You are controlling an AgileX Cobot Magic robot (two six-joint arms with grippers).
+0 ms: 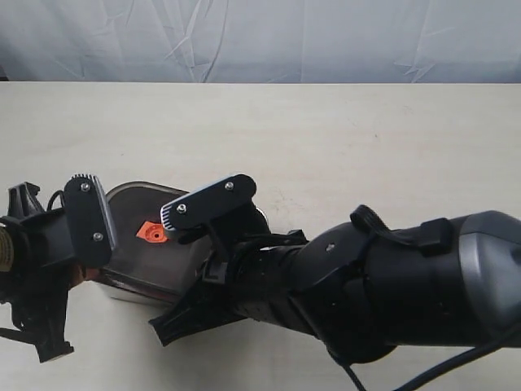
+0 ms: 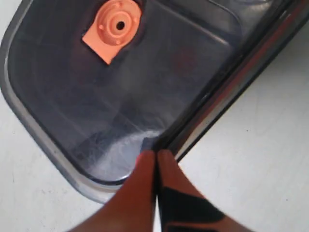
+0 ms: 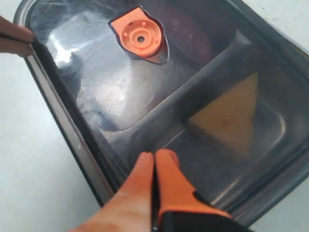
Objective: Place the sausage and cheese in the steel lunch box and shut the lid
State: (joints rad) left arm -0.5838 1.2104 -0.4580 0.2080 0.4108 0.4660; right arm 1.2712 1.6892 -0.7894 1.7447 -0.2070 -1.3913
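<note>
The dark translucent lid (image 3: 96, 82) lies on the steel lunch box (image 2: 237, 78), its orange valve (image 3: 140, 37) facing up. Through the lid the yellow cheese (image 3: 232, 116) shows in one compartment. A dim reddish shade (image 3: 193, 36) past the valve in the other compartment may be the sausage; its outline is unclear. My left gripper (image 2: 155, 153) is shut, tips against the lid's long edge near a corner. My right gripper (image 3: 155, 155) is shut, tips on the lid near the divider. In the exterior view both arms crowd over the lid (image 1: 134, 244).
The box sits on a pale tabletop (image 1: 366, 138) with a white cloth backdrop (image 1: 260, 37) behind it. The bulky right arm (image 1: 383, 285) covers the box's right half in the exterior view. The left gripper's fingertips (image 3: 14, 38) show at the lid's near left corner.
</note>
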